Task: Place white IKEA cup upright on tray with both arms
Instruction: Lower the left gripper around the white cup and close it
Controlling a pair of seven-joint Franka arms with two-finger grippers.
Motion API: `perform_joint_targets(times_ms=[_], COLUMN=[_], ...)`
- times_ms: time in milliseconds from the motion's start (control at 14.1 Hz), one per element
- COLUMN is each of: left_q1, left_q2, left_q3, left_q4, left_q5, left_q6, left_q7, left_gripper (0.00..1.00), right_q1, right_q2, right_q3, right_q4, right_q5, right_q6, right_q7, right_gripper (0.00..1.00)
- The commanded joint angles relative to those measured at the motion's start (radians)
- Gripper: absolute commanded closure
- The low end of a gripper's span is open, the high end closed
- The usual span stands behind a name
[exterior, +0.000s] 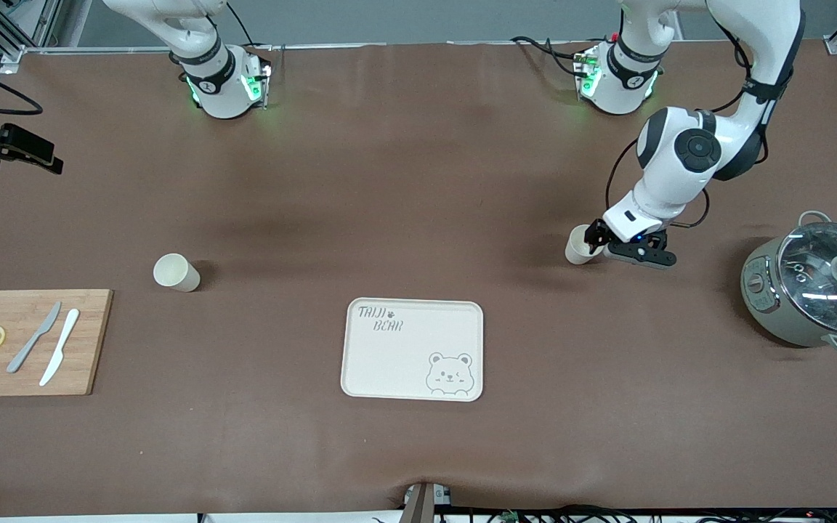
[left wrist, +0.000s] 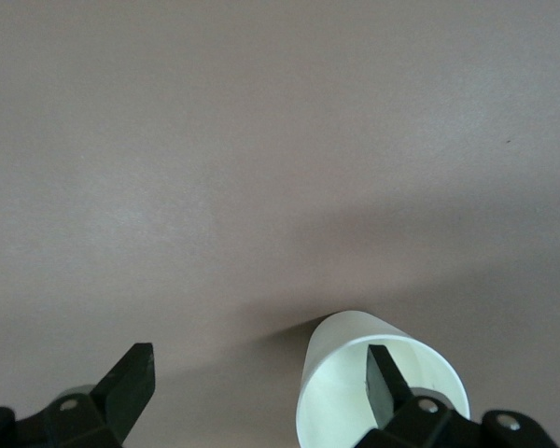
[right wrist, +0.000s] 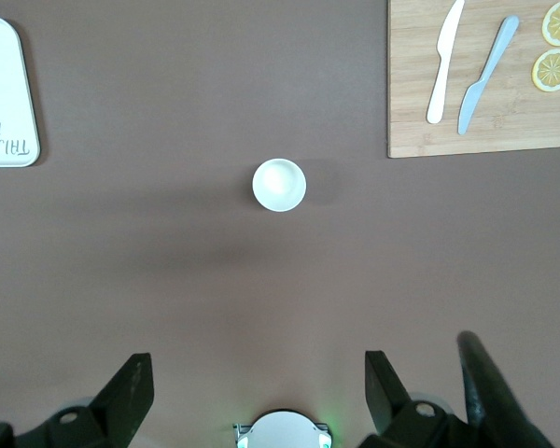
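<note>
Your left gripper (exterior: 602, 243) sits low at one white cup (exterior: 578, 245), fingers apart, one finger (left wrist: 385, 385) above the mouth, ready to pinch. Right gripper (right wrist: 252, 387) waits high, fingers apart, over the table's left edge. Tray (exterior: 413, 349) lies bare near the table's front edge.

We read only one text: "TAIJI BEAR" in dark hand-drawn capitals on the flat cream rounded-rectangle tray (exterior: 413, 349), with a small paw mark beside the first word; nothing else legible to us anywhere
</note>
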Motion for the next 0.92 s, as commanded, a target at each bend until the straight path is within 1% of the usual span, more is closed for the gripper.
perform_joint_targets(times_ms=[0,142,496,709,851], left_q1=[0.003,0.001,0.003,0.004,0.007], left_q2=[0.010,0.012,0.009,0.006,0.006], left_q3=[-0.007,-0.010,-0.044,-0.044,-0.044], left_q4=[-0.023,-0.030,-0.053,-0.062,-0.062], left_q5=[0.006,0.006,0.006,0.006,0.006], left_q6=[0.045,0.048,0.048,0.048,0.048], left_q7=[-0.022,-0.035,-0.081,-0.082,-0.082], left_gripper=[0.00,0.00,0.00,0.00,0.00], right_q1=[-0.009,-0.011,-0.003,-0.008,0.000], right_q2=[-0.004,0.003,0.005,0.003,0.000], right_q3=[0.006,0.006,0.008,0.006,0.008], right_q4=[0.005,0.003,0.005,0.005,0.005], right_q5=[-0.008,-0.006,0.003,0.049,0.050], right_q6=[-0.003,-0.004,0.003,0.005,0.017], right_q7=[0.011,0.012,0.014,0.011,0.011], right_gripper=[0.00,0.00,0.00,0.00,0.00])
